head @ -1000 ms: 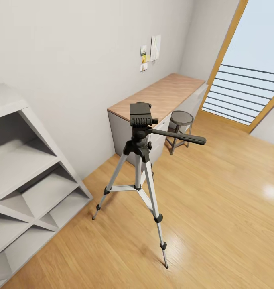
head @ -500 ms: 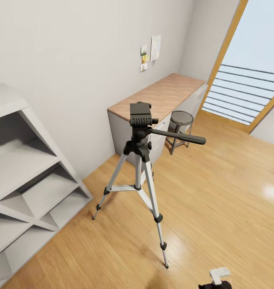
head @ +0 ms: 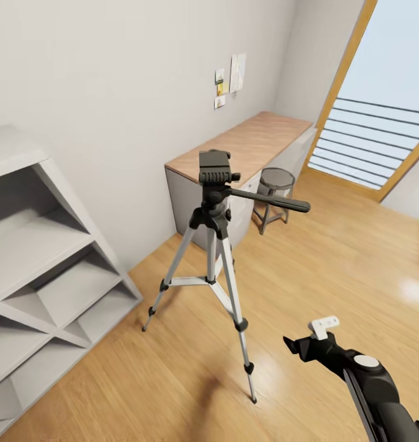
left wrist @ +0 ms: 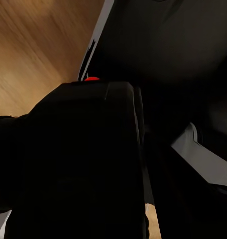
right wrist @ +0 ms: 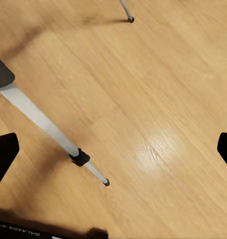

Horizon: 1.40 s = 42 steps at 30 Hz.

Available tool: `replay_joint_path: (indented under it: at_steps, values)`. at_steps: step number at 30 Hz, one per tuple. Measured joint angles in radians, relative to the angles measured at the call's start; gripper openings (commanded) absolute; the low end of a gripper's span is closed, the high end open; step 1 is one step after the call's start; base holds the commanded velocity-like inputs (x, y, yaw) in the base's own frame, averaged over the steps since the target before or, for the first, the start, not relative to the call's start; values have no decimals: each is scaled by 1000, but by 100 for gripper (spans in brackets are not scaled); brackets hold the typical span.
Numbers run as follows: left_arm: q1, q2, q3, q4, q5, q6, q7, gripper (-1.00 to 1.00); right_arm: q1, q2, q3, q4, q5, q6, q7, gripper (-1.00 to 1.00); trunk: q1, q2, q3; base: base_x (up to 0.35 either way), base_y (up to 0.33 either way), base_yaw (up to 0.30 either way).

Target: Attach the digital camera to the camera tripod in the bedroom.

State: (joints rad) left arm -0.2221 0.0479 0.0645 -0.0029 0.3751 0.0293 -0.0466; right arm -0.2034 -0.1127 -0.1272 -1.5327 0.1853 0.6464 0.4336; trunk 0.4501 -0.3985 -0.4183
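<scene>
Right gripper [head: 307,337], black with a white tip piece, reaches in low beside the tall silver-legged camera tripod [head: 215,245], and its wrist view shows the dark fingertips [right wrist: 4,152] set wide apart over the light wood plank floor [right wrist: 158,99] with nothing between them. Left gripper's state cannot be told: a small black digital camera [left wrist: 88,159] with a red dot sits right against its lens. To mount it well, bring the camera level above the tripod's black head [head: 214,167], clear of the long pan handle [head: 270,201], then lower it squarely.
</scene>
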Motion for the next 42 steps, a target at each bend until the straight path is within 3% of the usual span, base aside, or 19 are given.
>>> replay_joint_path:
  at_steps: [21,23,28,30,35,37,38,39,42]
  values:
    - [0,1,0,0,0,0,0,-100,0,1,3,-29,-4,5,14,100,-1,0,0,-50,0,0]
    - [0,1,0,0,0,0,0,-100,-5,19,4,-29,-6,12,9,100,-1,0,0,0,0,0]
    - [0,1,0,0,0,0,0,-100,-136,86,4,-25,-6,134,12,100,-1,0,0,0,0,0]
    - [0,1,0,0,0,0,0,-100,-211,111,4,-23,-9,236,16,100,0,0,0,0,0,0]
    - [0,1,0,0,0,0,0,-100,-347,151,9,-21,-12,397,42,100,-1,0,0,0,0,0]
    - [0,1,0,0,0,0,0,-100,-375,165,23,-21,-10,397,60,100,-1,0,0,0,0,0]
    - [0,1,0,0,0,0,0,-100,-391,177,49,-21,-12,397,78,100,-1,0,0,0,0,0]
    - [0,1,0,0,0,0,0,-100,-411,197,140,-22,-14,398,103,100,-1,0,0,0,0,0]
    - [0,1,0,0,0,0,0,-100,-418,206,208,-22,-4,398,109,100,-1,0,0,0,0,0]
